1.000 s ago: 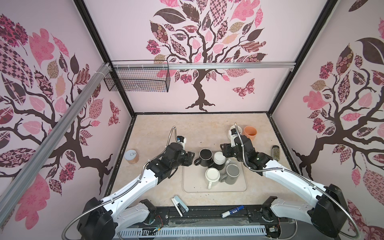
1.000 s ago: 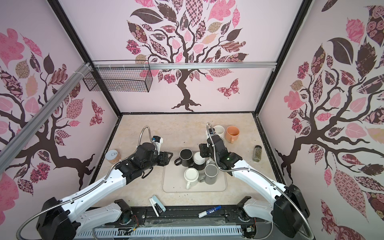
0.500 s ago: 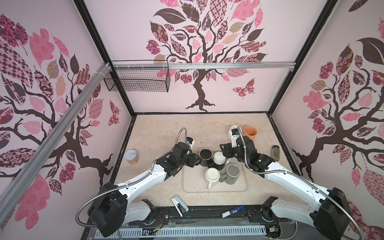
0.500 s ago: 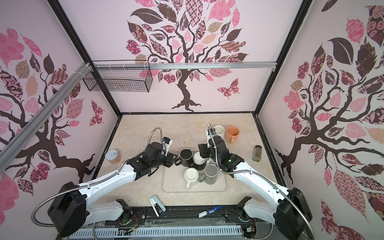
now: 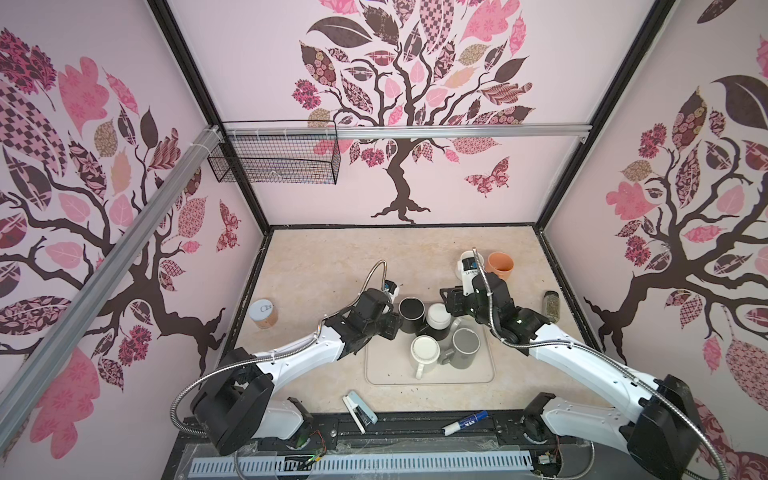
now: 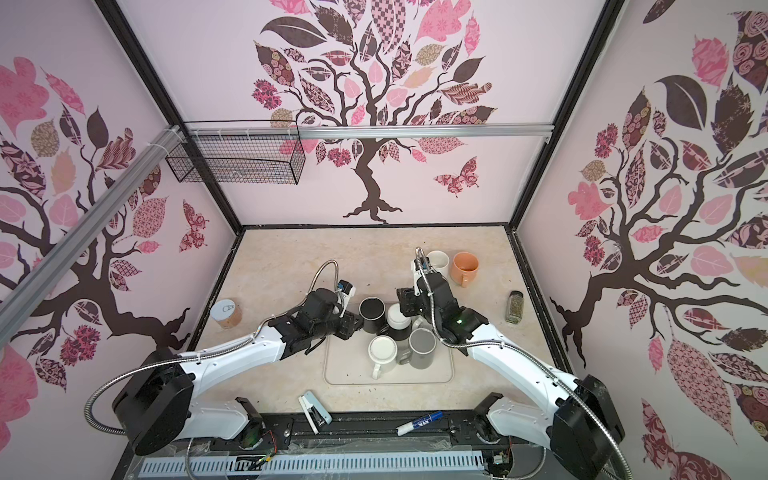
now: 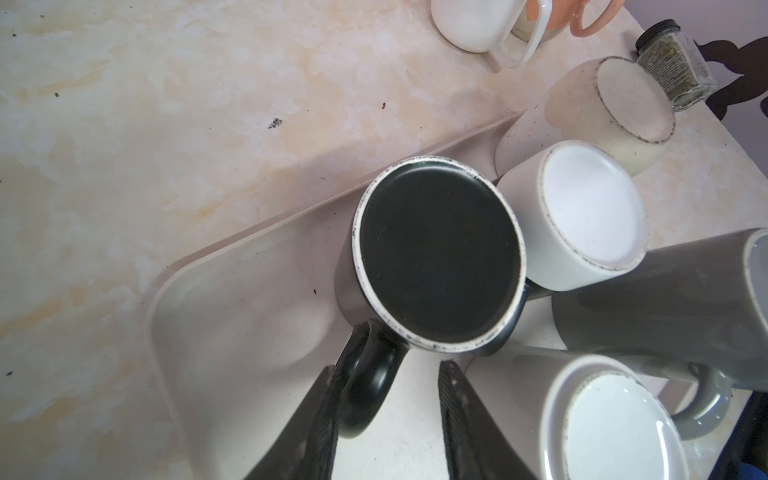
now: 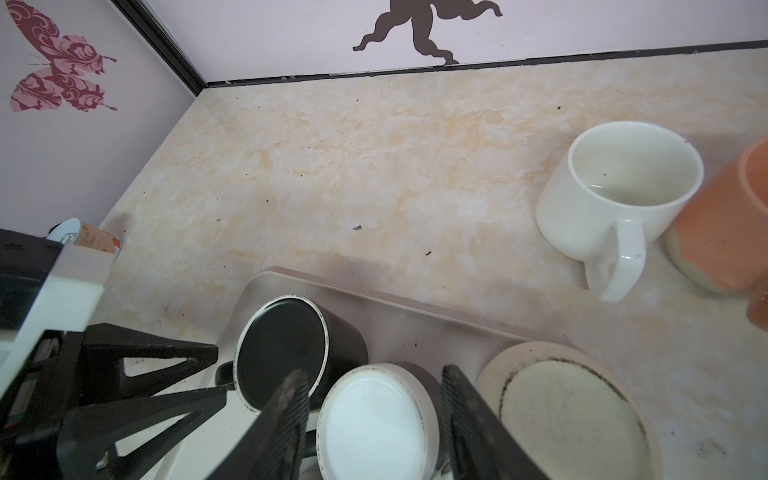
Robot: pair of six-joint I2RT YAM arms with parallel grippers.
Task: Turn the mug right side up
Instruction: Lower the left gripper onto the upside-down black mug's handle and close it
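Note:
A black mug point(image 5: 411, 309) point(image 6: 371, 309) stands upside down at the back left corner of the beige tray point(image 5: 478, 376), its handle pointing at my left arm. My left gripper point(image 7: 388, 368) point(image 5: 395, 326) is open with that handle between its fingers. One finger touches the handle and the other stands apart from it. Beside it is an upside-down mug with a white base point(image 8: 374, 419) point(image 5: 438, 316). My right gripper point(image 8: 372, 374) point(image 6: 405, 303) is open, one finger on either side of that mug.
On the tray stand a white mug point(image 5: 424, 348), a grey mug point(image 5: 466, 340) and an upside-down speckled cream mug point(image 8: 569, 407). Behind are an upright white mug point(image 6: 438, 261) and an orange mug point(image 5: 500, 266). Also present: spice jar point(image 5: 552, 305), can point(image 5: 263, 312), stapler point(image 5: 359, 409), marker point(image 5: 464, 422).
My left gripper has moved right up to the black mug's handle and its jaws have narrowed around it. The right arm has barely shifted.

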